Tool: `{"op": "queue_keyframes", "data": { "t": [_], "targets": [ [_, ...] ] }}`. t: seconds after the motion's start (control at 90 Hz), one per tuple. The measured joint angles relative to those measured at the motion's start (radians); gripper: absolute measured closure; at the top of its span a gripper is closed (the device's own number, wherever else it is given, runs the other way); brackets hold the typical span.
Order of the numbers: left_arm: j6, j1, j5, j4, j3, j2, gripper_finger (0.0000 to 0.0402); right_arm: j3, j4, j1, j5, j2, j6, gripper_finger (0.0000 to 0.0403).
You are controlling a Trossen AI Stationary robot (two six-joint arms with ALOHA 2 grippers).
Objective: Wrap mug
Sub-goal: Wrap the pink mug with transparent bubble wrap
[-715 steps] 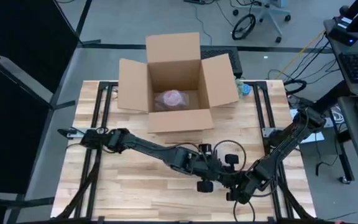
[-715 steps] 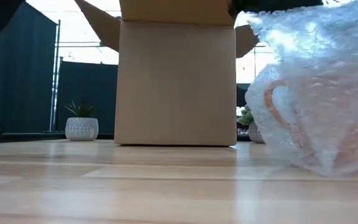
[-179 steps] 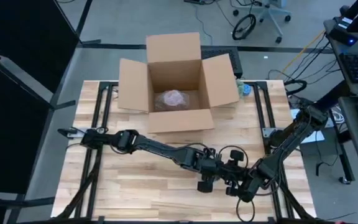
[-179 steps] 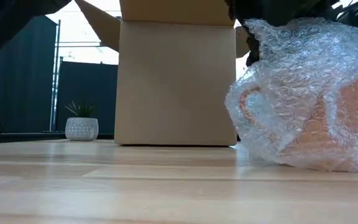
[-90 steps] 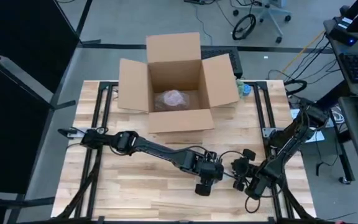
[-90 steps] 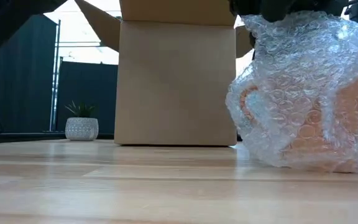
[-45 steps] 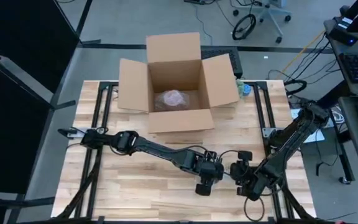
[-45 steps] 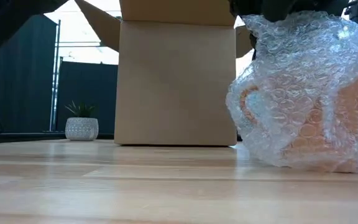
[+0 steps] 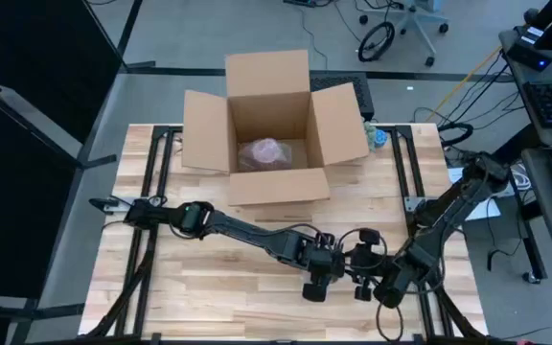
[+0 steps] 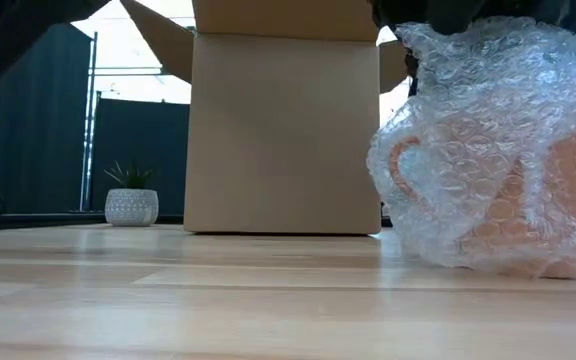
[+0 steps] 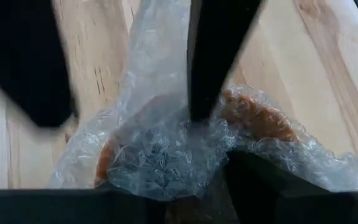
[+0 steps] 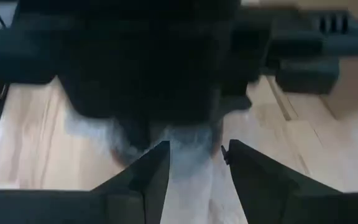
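Left hand (image 9: 341,261) grasps the bubble-wrapped mug (image 10: 493,150) from above; right hand (image 12: 194,155), released, beside it.

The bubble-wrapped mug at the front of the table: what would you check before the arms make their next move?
1. Bubble wrap covers the mug: ok on the side shown in the low view.
2. Mug rests on the table: ok.
3. Right gripper fingers apart: ok.
4. Left gripper hold on the wrap: cannot tell.
5. Box flaps open: ok; a wrapped bundle lies inside.
6. Loose wrap ends secured: cannot tell.
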Motion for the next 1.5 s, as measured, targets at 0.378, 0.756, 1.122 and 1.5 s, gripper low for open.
{"op": "queue_keyframes", "data": {
  "t": [0.378,0.756,1.122,1.5],
  "targets": [
    [0.021,-0.001,0.000,-0.020,0.002,0.000,0.0268,-0.103,0.097,-0.021,-0.078,-0.004,-0.006,0.0255],
    [0.027,-0.001,-0.015,-0.035,-0.002,-0.027,0.0268,-0.123,0.157,-0.022,-0.087,-0.001,-0.077,0.0255],
    [0.028,0.010,-0.118,-0.018,-0.006,-0.072,0.0268,-0.125,0.186,-0.021,-0.107,0.000,-0.126,0.0255],
    [0.025,0.015,-0.215,0.008,0.001,-0.148,0.0268,-0.125,0.189,-0.020,-0.109,0.001,-0.126,0.0255]
  ]
}}
